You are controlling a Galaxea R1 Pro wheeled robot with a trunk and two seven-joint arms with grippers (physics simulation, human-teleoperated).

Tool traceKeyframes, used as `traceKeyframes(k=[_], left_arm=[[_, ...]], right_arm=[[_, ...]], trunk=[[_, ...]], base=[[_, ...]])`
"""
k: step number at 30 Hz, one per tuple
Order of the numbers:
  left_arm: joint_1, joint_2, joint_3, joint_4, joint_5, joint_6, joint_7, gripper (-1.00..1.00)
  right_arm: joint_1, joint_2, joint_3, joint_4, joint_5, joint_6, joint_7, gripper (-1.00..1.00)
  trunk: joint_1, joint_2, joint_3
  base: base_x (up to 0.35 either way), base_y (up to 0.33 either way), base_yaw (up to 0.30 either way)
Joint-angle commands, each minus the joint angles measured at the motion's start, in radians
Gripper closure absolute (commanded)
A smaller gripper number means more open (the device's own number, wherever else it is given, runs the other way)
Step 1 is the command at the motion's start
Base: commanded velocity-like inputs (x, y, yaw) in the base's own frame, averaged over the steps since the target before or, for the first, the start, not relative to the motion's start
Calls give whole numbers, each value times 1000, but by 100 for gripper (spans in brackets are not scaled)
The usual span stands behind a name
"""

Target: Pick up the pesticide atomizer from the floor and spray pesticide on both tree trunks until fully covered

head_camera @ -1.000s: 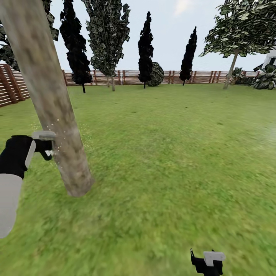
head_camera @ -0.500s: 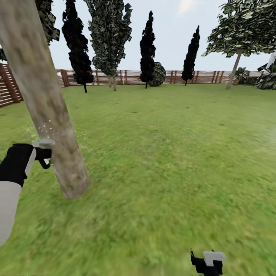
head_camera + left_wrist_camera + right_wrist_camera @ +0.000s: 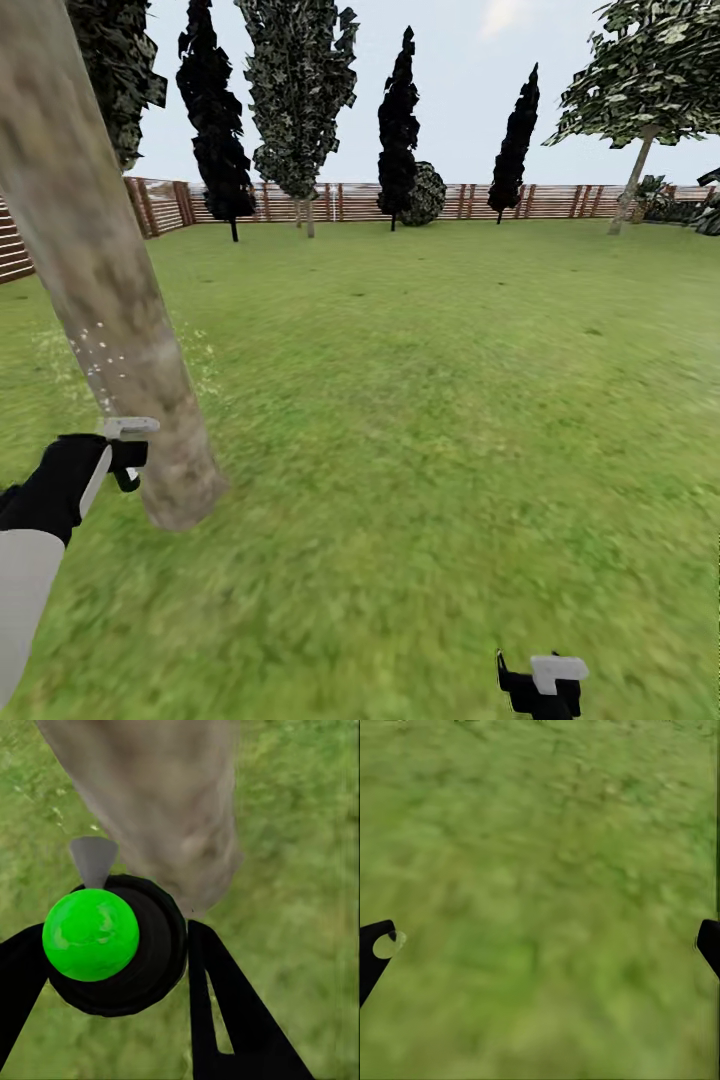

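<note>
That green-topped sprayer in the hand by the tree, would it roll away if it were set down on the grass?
Probably it would roll if laid on its side: the sprayer looks round, with a ball-like green top. The grass looks flat and would likely stop it soon. It seems stiff, since it holds its shape between the fingers of the left hand beside the tree trunk.

Tree trunk (image 3: 110, 300) stands left on the lawn (image 3: 450, 400); fence (image 3: 420, 200) behind
</note>
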Motion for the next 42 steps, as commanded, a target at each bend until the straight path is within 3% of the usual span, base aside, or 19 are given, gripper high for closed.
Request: traceKeyframes(k=[1, 3, 6, 7, 9, 11, 14, 17, 22, 27, 33, 39, 42], left_arm=[[0, -15, 0, 0, -11, -2, 0, 100], [14, -18, 8, 10, -11, -6, 0, 100], [66, 40, 64, 25, -11, -53, 5, 100], [85, 45, 96, 29, -11, -68, 7, 100], [94, 47, 116, 36, -11, -75, 16, 100], [96, 41, 118, 41, -11, -77, 19, 100], [96, -21, 113, 32, -11, -77, 21, 100], [96, -38, 114, 28, -11, -79, 22, 100], [145, 17, 122, 69, -12, -218, 22, 100], [182, 15, 122, 90, -11, -252, 22, 100], [190, -4, 122, 295, -9, -476, 23, 100], [190, -12, 124, 298, -7, -486, 28, 100], [190, -12, 124, 301, 3, -486, 108, 100]], right_arm=[[0, 0, 0, 0, 0, 0, 0, -100], [0, 0, 0, 0, 0, 0, 0, -100], [0, 0, 0, 0, 0, 0, 0, -100], [0, 0, 0, 0, 0, 0, 0, -100], [0, 0, 0, 0, 0, 0, 0, -100], [0, 0, 0, 0, 0, 0, 0, -100], [0, 0, 0, 0, 0, 0, 0, -100], [0, 0, 0, 0, 0, 0, 0, -100], [0, 0, 0, 0, 0, 0, 1, -100], [0, 0, 0, 0, 0, 0, 1, -100], [0, 0, 0, -1, 0, 0, 1, -100], [0, 1, 0, 0, 0, 0, 1, -100], [0, 1, 0, 0, 0, 0, 1, -100]], trunk=[[0, 0, 0], [0, 0, 0], [0, 0, 0], [0, 0, 0], [0, 0, 0], [0, 0, 0], [0, 0, 0], [0, 0, 0], [0, 0, 0], [0, 0, 0], [0, 0, 0], [0, 0, 0], [0, 0, 0]], base=[[148, -239, 0], [146, -240, 49], [149, -241, 235], [155, -241, 273], [151, -215, 276], [58, -74, 236], [6, -8, 35], [44, -113, 3], [145, -227, 121], [80, -60, 268], [126, -74, 36], [258, -171, 0], [233, -191, 0]])
